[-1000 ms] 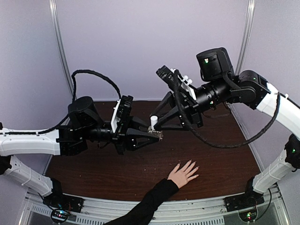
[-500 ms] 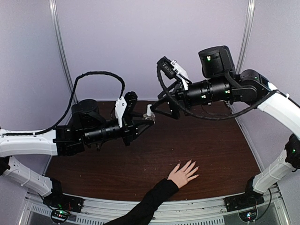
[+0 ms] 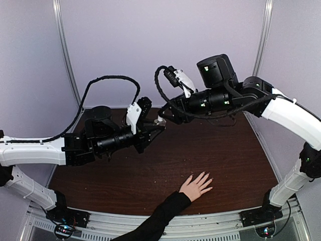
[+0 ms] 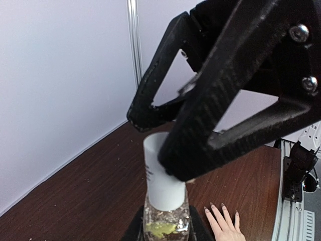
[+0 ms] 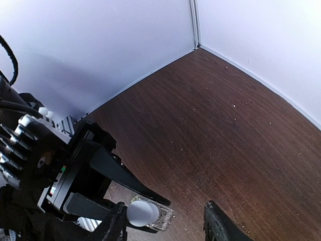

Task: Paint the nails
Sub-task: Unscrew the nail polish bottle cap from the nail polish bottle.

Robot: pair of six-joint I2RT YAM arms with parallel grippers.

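Above table (image 3: 235,165), left hand (image 3: 159,126) grips bottle (image 4: 164,201).

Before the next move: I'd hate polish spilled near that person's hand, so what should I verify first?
1. The left end effector is shut on the bottle: ok.
2. The right end effector straddles the white cap: ok.
3. It is clamped on the cap: not ok, a gap shows beside one finger.
4. The hand lies flat on the table, fingers spread: ok.
5. The cap is loosened: cannot tell.
6. The nails are bare: cannot tell, too small.
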